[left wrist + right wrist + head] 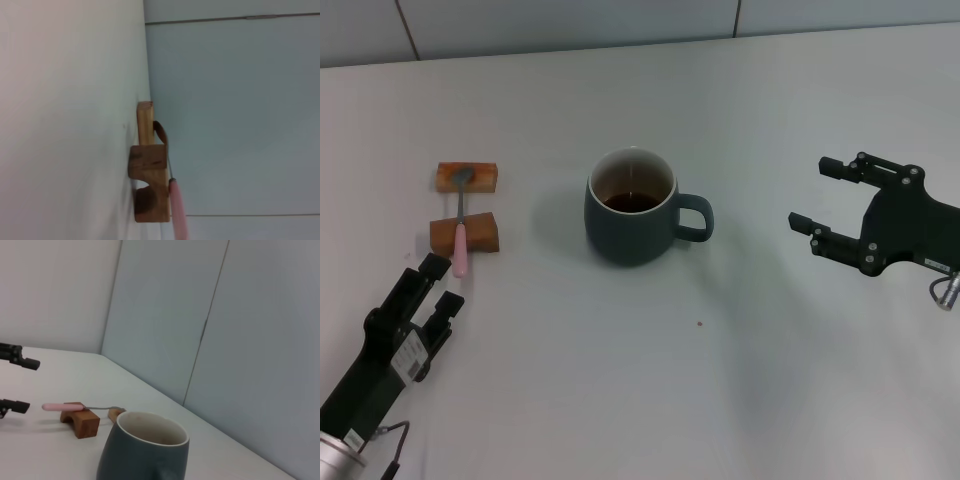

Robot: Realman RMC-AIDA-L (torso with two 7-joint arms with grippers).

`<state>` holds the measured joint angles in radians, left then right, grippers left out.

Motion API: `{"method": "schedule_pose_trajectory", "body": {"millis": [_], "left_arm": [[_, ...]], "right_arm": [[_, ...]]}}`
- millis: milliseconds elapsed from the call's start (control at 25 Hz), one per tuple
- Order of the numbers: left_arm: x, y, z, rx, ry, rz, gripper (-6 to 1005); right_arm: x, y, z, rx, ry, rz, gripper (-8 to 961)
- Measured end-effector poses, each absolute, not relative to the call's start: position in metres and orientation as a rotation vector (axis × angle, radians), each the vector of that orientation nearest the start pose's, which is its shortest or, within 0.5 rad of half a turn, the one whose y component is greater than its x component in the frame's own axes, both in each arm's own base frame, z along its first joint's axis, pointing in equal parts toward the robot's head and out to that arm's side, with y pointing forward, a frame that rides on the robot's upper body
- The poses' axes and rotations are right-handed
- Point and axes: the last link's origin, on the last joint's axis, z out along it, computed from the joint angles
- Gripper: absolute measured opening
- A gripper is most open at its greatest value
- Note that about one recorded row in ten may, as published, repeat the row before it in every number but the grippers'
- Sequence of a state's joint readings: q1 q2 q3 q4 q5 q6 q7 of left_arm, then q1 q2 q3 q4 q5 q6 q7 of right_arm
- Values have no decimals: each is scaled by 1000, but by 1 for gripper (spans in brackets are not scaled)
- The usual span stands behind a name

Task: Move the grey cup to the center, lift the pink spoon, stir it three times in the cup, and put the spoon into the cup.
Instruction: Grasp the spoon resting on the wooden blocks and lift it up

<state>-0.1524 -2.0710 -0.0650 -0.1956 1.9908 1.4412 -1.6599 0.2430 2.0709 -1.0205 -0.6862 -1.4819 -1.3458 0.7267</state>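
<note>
Plainly, the largest thing before us is the pale, smooth bench [620,380], matte and almost bare. Near its middle stands the grey cup [632,222], a stout, rounded ceramic mug in dark blue-grey with a pale inner wall, dark brown liquid inside, and one loop handle turned toward our right side. Our right gripper [820,207] hangs well off to the right of the cup, its black jaws spread wide with nothing between them. Our left gripper [442,284] sits low at the near left, just short of the spoon's handle end; its black fingers are parted widely and grasp nothing. Two brown wooden blocks [467,177] lie to the left of the cup, one behind the other, blocky with a visible grain; from the left wrist view the nearer one shows a notch cut in its underside. Across them rests the pink spoon [460,247], slender, its pale pink handle over the nearer block and jutting past it toward our left gripper, its small grey metal bowl on the farther block.
</note>
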Motion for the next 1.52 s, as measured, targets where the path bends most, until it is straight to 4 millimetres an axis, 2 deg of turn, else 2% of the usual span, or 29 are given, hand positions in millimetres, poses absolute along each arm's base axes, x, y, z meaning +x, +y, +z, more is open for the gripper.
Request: {"method": "schedule_pose_trajectory", "body": {"millis": [400,1520], "left_arm": [[-342,196,-73,1424,2480,1908,761],[-327,231,-83,1401,2513,1961,760]], "right_arm": [[305,292,-1,-2415,67,595,682],[307,297,1,-2421,72,584,681]]}}
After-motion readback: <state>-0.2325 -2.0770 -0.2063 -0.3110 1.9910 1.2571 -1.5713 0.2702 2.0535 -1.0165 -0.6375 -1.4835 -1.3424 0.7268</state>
